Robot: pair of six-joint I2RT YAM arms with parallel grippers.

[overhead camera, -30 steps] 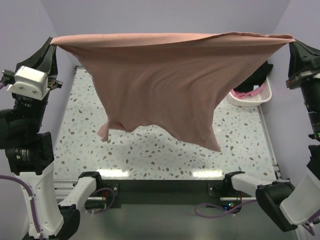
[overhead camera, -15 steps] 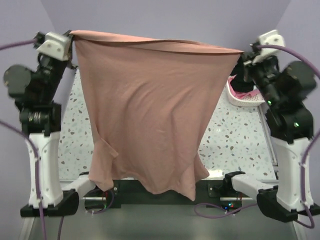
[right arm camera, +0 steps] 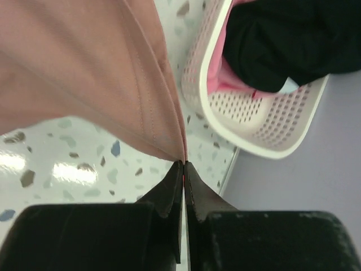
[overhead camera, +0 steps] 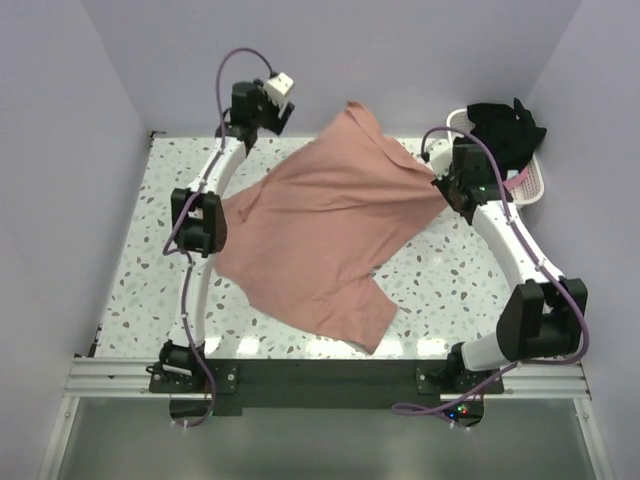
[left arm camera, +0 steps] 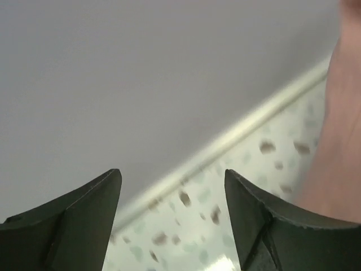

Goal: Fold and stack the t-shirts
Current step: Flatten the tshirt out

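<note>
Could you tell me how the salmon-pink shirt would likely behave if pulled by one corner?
Probably floppy: the salmon-pink shirt sags in creases from the right gripper, pinched shut on its edge. It likely drags and bunches rather than slides flat, since most of it lies rumpled on the table.

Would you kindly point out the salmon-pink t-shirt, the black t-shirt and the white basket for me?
salmon-pink t-shirt point(overhead camera: 320, 225): top external view, middle of its body.
black t-shirt point(overhead camera: 502, 130): top external view, top of the bundle in the basket.
white basket point(right arm camera: 256, 116): right wrist view, its perforated side wall.
</note>
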